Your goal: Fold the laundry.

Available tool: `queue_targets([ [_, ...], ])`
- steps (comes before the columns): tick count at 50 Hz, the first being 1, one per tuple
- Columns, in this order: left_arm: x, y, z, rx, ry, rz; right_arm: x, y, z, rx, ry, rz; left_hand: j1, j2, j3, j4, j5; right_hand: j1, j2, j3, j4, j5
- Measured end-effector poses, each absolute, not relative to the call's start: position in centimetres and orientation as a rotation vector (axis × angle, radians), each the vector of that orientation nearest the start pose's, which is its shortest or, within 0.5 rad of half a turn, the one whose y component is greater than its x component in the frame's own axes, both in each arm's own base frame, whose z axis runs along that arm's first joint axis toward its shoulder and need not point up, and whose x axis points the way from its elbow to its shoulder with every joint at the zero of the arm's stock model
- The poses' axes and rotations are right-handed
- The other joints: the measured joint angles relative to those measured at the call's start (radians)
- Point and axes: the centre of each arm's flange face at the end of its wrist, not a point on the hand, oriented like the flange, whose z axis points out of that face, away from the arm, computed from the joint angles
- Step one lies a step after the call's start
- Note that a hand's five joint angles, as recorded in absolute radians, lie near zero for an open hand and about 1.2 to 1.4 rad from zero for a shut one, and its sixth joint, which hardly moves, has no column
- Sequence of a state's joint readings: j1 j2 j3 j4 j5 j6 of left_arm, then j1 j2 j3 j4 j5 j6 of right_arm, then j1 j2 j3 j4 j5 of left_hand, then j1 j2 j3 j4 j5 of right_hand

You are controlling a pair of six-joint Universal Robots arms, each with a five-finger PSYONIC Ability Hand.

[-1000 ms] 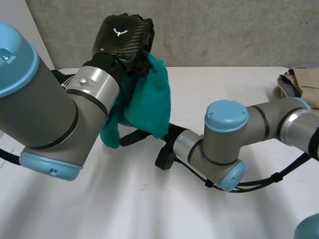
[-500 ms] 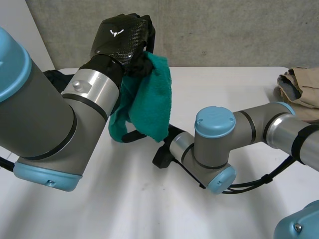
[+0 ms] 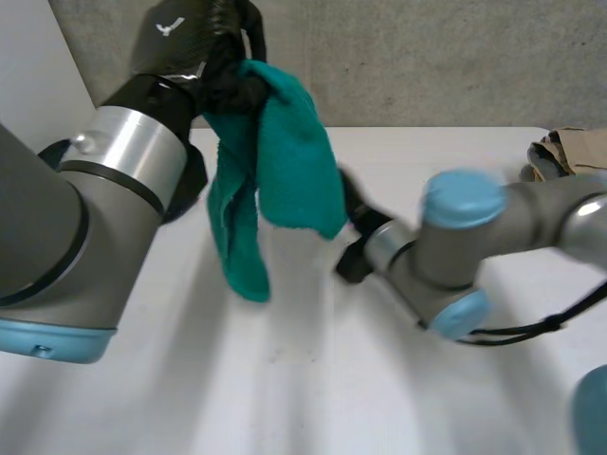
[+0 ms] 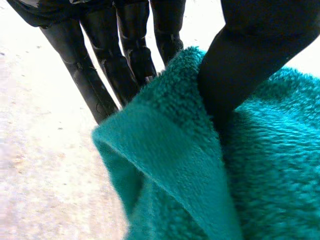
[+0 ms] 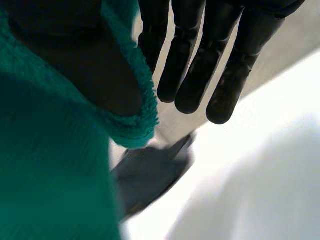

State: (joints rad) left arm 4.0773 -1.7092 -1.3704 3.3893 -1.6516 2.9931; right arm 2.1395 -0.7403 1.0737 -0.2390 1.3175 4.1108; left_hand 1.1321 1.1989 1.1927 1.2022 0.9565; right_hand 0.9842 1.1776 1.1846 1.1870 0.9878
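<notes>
Left hand pinches a teal towel between thumb and fingers above the white table; right hand, fingers straight and relaxed, sits at its four o'clock edge.

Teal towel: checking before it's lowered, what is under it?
Bare white table below the teal towel, which hangs from the left hand. Behind it, the right hand, partly covered.

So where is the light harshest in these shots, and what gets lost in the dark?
Head view: soft, even light on the table and towel. Left wrist view: the table glares almost white behind the black fingers of the left hand. Right wrist view: bright table too; the right hand has its thumb as a dark mass against the towel.
</notes>
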Motion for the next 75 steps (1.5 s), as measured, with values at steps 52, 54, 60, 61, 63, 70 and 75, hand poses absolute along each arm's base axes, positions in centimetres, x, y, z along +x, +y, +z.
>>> queue_targets([
  [52,-27.2,-24.3,22.1,-0.710,-2.068,2.051,30.5,-27.5,21.0,-0.848,2.049,-1.463,-0.751,-0.835,-0.824,-0.845,-0.780,-0.783,-0.956,-0.969,-0.951,-0.922],
  [54,-27.7,-24.3,21.0,-0.799,-2.090,2.043,30.3,-27.2,20.5,-0.877,2.071,-1.447,-0.751,-0.834,-0.824,-0.844,-0.777,-0.783,-0.956,-0.969,-0.951,-0.922],
  [60,-29.0,-24.8,18.9,-1.046,-2.109,2.057,29.2,-26.6,18.8,-0.920,2.136,-1.387,-0.528,-0.608,-0.611,-0.616,-0.545,-0.783,-0.955,-0.969,-0.951,-0.922],
  [61,-29.2,-25.0,18.6,-1.081,-2.105,2.063,29.0,-26.7,18.6,-0.917,2.145,-1.380,-0.528,-0.608,-0.611,-0.616,-0.545,-0.783,-0.956,-0.969,-0.951,-0.922],
  [63,-29.6,-25.2,18.3,-1.117,-2.100,2.068,28.8,-26.7,18.3,-0.910,2.158,-1.372,-0.405,-0.495,-0.503,-0.508,-0.440,-0.783,-0.956,-0.969,-0.951,-0.922],
  [70,-31.1,-26.3,17.9,-1.186,-2.057,2.101,27.3,-27.5,17.5,-0.857,2.214,-1.357,-0.013,-0.005,-0.014,-0.008,0.006,-0.783,-0.956,-0.969,-0.951,-0.922],
  [75,-32.4,-25.8,22.2,-1.119,-1.908,2.223,25.7,-29.0,17.5,-0.791,2.251,-1.391,-0.013,-0.005,-0.012,-0.004,0.006,-0.783,-0.956,-0.969,-0.951,-0.922],
])
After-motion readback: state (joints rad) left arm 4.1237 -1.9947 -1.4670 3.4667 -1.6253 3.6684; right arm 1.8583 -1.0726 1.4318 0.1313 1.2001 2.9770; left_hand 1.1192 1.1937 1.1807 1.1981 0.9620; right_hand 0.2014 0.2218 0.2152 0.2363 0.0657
